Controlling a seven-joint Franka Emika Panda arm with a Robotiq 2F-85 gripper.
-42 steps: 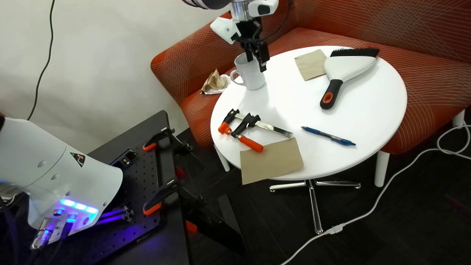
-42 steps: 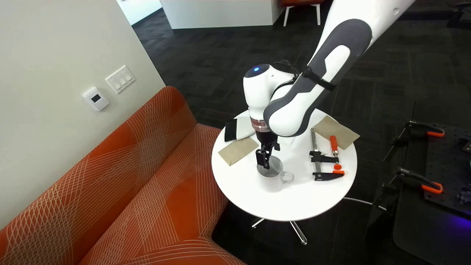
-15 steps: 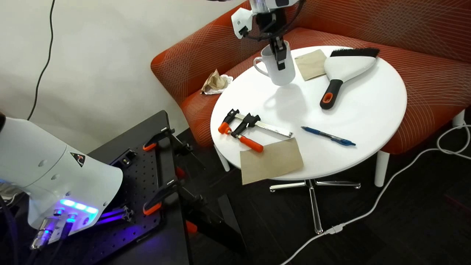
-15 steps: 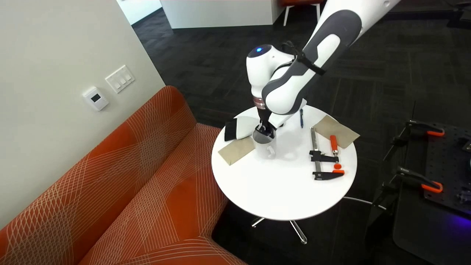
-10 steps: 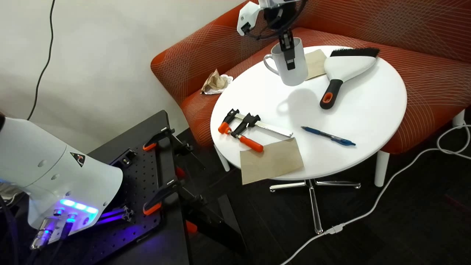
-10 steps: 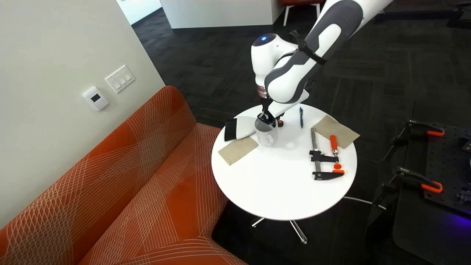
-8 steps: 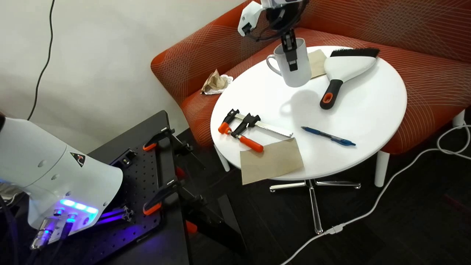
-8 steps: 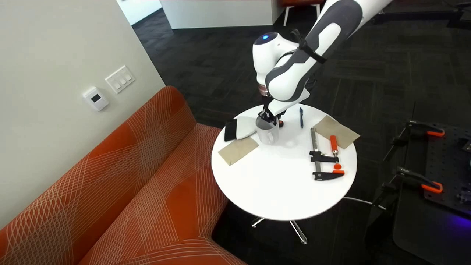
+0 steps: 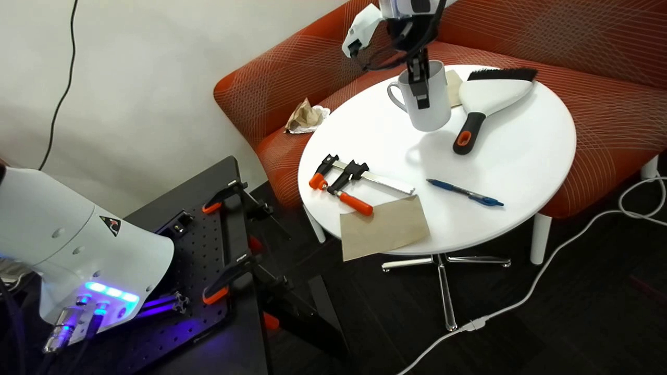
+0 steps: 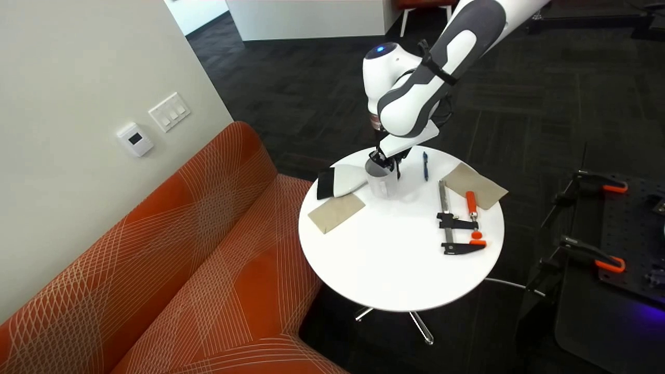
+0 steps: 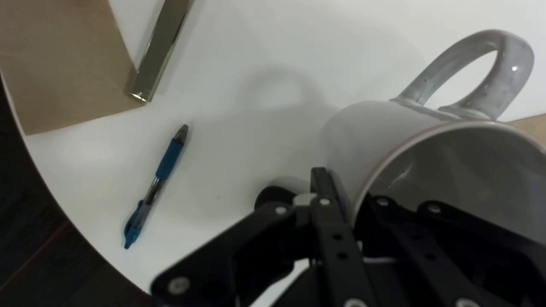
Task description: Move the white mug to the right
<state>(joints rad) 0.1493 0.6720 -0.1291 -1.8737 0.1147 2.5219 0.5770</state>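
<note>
Table [image 9: 510, 161], mug [image 9: 439, 103] above, pinched in end effector [image 11: 347, 189]

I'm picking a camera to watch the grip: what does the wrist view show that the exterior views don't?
Only the wrist view shows silver screw heads on the black two-fingered gripper and, clearly, its fingers astride one wall of the white cylindrical ceramic mug. Only the exterior views show the orange-red patterned fabric sofa and the orange handle of the metal bar clamp. All share the mug, slim blue pen, flat brown paper and round white tabletop.
</note>
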